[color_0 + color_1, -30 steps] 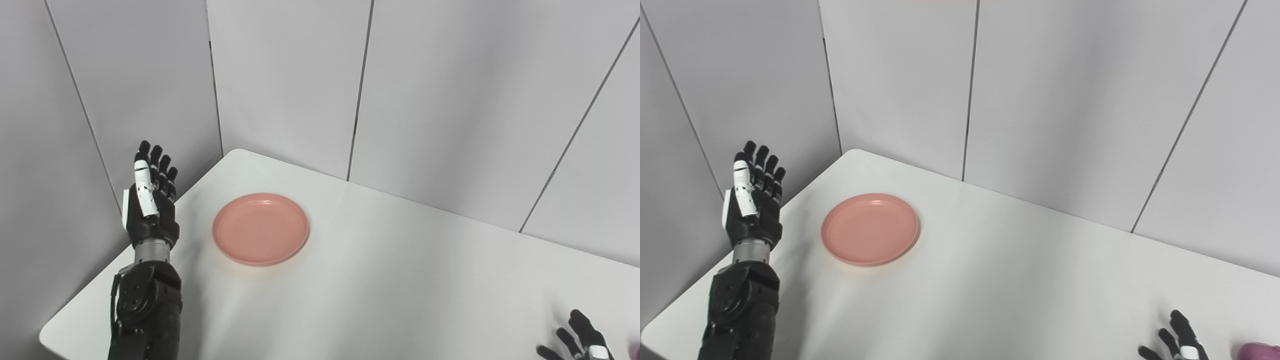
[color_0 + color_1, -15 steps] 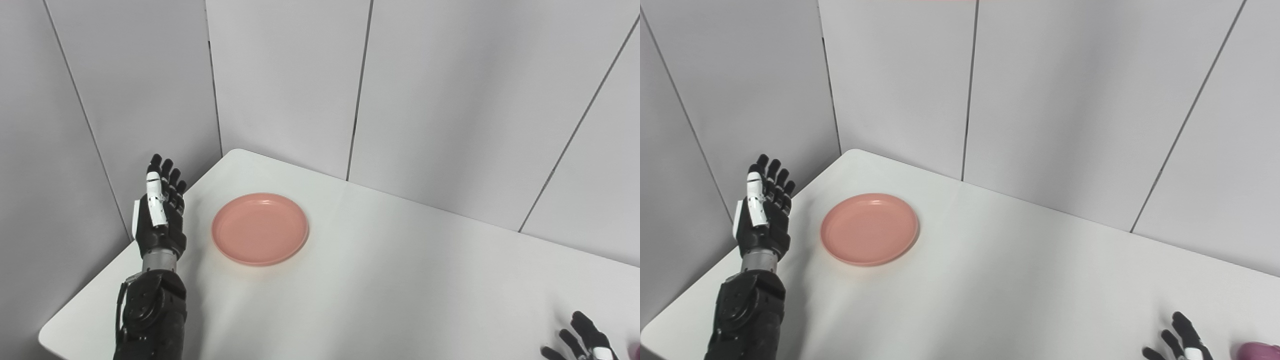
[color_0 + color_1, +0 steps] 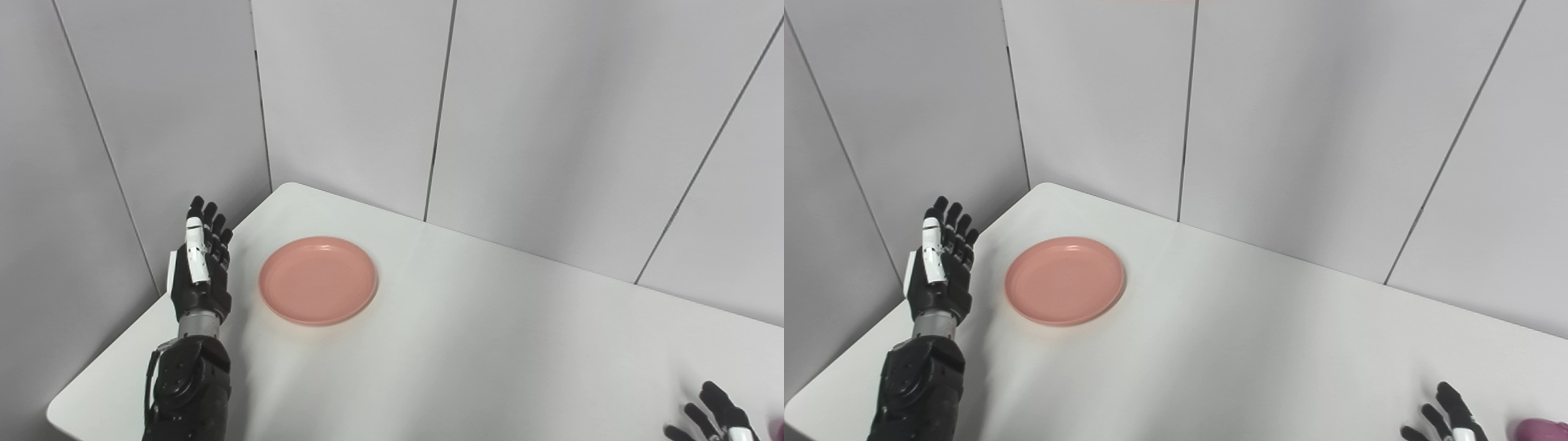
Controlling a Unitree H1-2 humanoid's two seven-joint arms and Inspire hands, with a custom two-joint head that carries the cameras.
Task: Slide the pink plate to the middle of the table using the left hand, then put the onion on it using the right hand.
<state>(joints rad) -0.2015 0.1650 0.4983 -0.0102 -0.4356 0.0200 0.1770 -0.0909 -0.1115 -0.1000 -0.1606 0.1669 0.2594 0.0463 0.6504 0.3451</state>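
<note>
A round pink plate lies flat near the far left corner of the white table, with nothing on it. My left hand stands upright just left of the plate, fingers straight and apart, holding nothing and not touching the plate. Only the fingertips of my right hand show at the bottom right edge, spread and empty. A purple rounded thing, the onion, peeks in at the bottom right corner, a little right of that hand; most of it is cut off.
Grey panel walls close in behind the table and along its left side, close to my left hand. The table's left edge runs right beside my left forearm.
My left hand has moved right and slightly down, closer to the plate's left rim. The right hand has sunk a little lower at the frame edge. The plate has not moved.
</note>
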